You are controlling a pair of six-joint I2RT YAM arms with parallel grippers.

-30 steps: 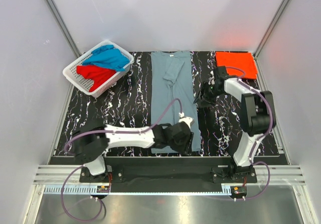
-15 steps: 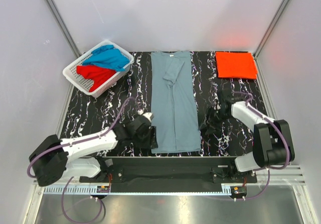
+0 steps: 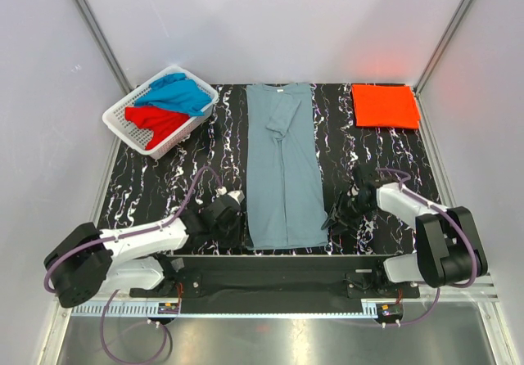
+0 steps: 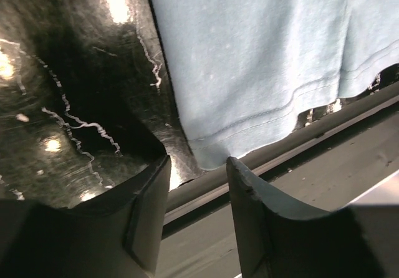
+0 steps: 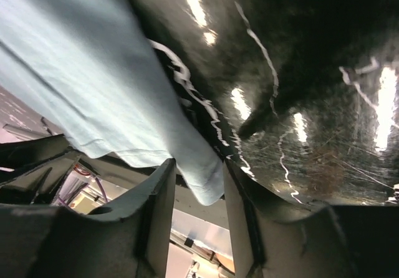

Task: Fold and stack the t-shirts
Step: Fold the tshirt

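A black surface veined with white fills the floor of a white-walled enclosure, with the two arm bases bolted along its near edge. Just inside that edge, the left gripper lies low at the near left corner of a long dull grey-blue t-shirt. The left wrist view shows its dark fingers apart, with the hem corner just off the gap between their tips and nothing pinched. A second ago this arm reached across the shirt's near end to its right side. Half a second ago it had drawn back to the left side, and now it sits a little farther left.

The right gripper is at the hem's near right corner, its fingers also parted. The corner of the cloth hangs in the gap between them, not squeezed as far as can be seen. A second ago this gripper was much farther back, beside the shirt's right side about midway up the surface.

The dull grey-blue t-shirt runs down the middle of the surface from the far edge to the near edge. It is folded into a narrow strip with a sleeve laid over its far part, and it has kept its place. At the far right corner lies a folded orange-red t-shirt, unmoved. At the far left corner a white slotted plastic basket holds a crumpled red t-shirt and a bright blue t-shirt, the same as before.
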